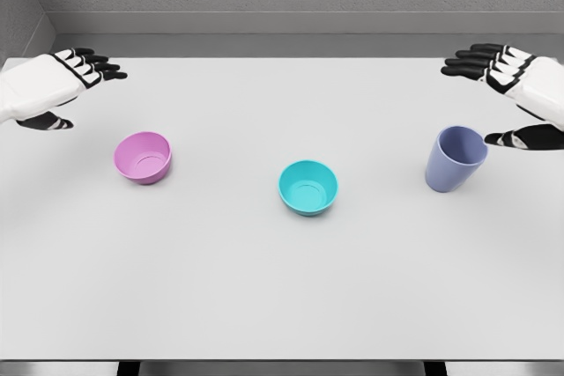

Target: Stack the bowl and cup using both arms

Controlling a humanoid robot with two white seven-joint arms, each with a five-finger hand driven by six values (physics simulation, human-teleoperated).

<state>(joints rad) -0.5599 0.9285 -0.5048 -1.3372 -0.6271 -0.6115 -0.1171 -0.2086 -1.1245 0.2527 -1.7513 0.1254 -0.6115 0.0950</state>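
Left hand (62,85) and right hand (511,94) spread wide, holding nothing; periwinkle plastic cup (455,158), pink plastic bowl (143,157), teal plastic bowl (308,188) look light, rigid, slick; grip by side walls.

Pink bowl (142,157): small, round, upright, opening up, empty. It stands at the left of the bench (264,288).

Teal bowl (308,188): similar shape, slightly larger in view, upright, empty. It stands near the bench centre, well apart from the pink bowl and a little nearer the camera.

Cup (455,158): blue-violet, taller than the bowls, tapering toward its base, upright, empty. It stands at the right, well apart from the teal bowl.

No item is stacked.
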